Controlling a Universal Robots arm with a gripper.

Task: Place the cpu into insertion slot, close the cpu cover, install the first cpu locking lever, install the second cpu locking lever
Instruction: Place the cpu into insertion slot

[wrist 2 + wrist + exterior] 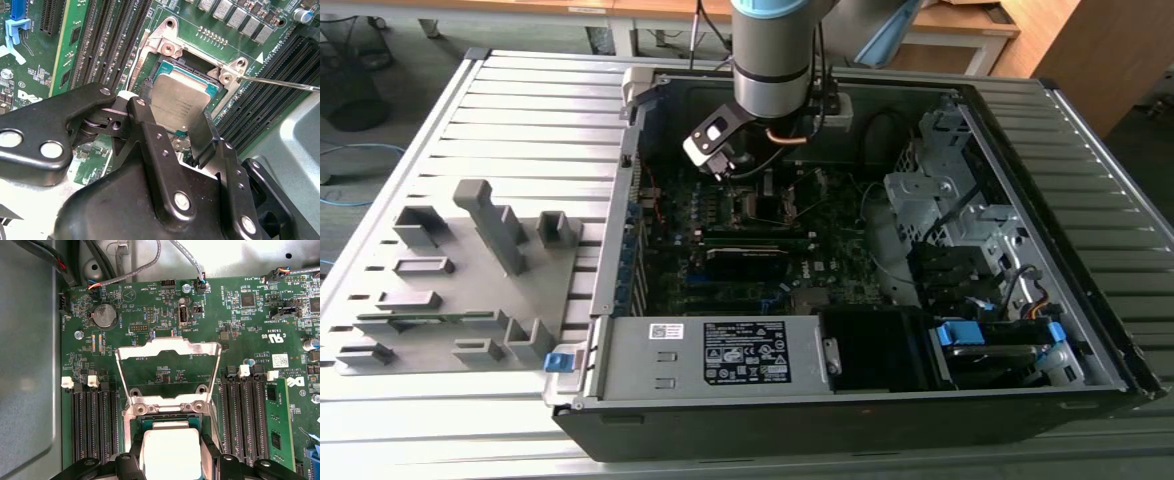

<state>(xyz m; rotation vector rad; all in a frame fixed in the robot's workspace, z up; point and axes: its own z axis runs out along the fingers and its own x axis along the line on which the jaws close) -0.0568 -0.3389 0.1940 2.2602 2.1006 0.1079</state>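
exterior view, arm [767, 60] upright over open case [854, 400], tool [175, 107] gripping cpu [182, 95] at socket [167, 47], cpu cover [167, 344] raised

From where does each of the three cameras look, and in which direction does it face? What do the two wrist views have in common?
Exterior view: off the arm, raised, facing down into the open computer case; the arm shows.
First wrist view: on the wrist, facing along the gripper onto the motherboard and the raised cpu cover; its fingers show.
Second wrist view: on the wrist, facing slantwise onto the socket; much of the gripper shows.
Shared: both wrist views show the cpu between the fingers.
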